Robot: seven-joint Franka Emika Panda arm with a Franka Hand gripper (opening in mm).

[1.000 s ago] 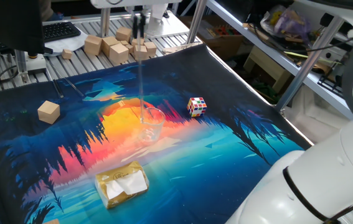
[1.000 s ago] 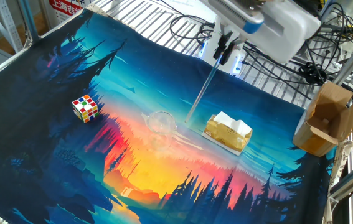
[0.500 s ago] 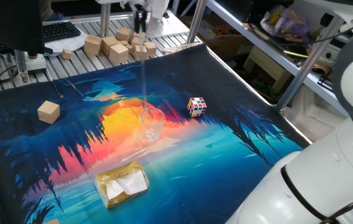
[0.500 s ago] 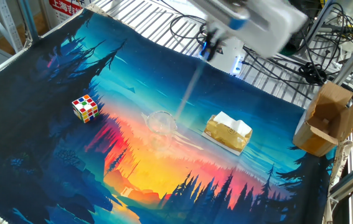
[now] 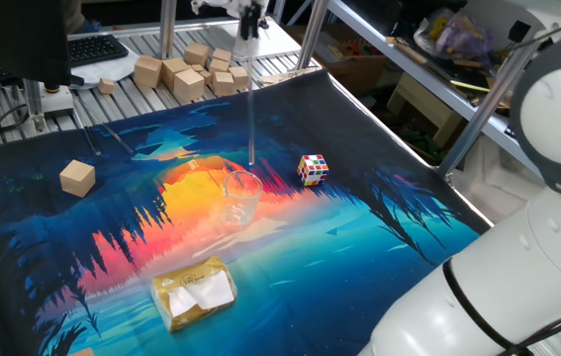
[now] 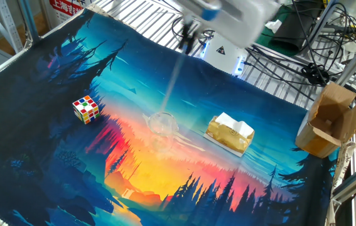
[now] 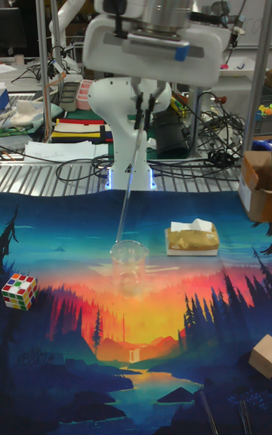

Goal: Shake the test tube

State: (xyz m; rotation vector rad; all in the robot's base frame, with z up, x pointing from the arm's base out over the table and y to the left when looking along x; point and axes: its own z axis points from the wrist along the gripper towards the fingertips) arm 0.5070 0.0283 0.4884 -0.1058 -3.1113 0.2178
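Arm pose: reaching down from above the far edge of the printed mat [image 7: 68,344], wrist vertical, fingers pointing at the worktop [image 5: 52,59].
Pincer [image 7: 143,109]: clamped on the top end of the test tube [image 7: 128,186]; fingers close together with only the thin glass between them; blurred in the other fixed view.
Test tube: hanging in the air, leaning slightly in the tall fixed view; lower end just above or beside the rim of the clear cup [image 7: 128,265]; contact with the cup not clear.
Clear cup: upright on the orange part of the mat, below the pincer.
Tissue pack [image 7: 192,239]: lying flat just beside the cup, white tissue poking out the top.
Puzzle cube [image 5: 312,169]: on the mat on the cup's other side, apart from it.
Wooden block [image 5: 77,178]: alone on the mat, well apart from the cup.
Block pile [image 5: 186,71]: several wooden blocks on the slatted worktop beyond the mat.
Cardboard box [image 6: 325,119]: at the mat's edge, past the tissue pack.
Obstructions: only the cup near the tube's lower end.
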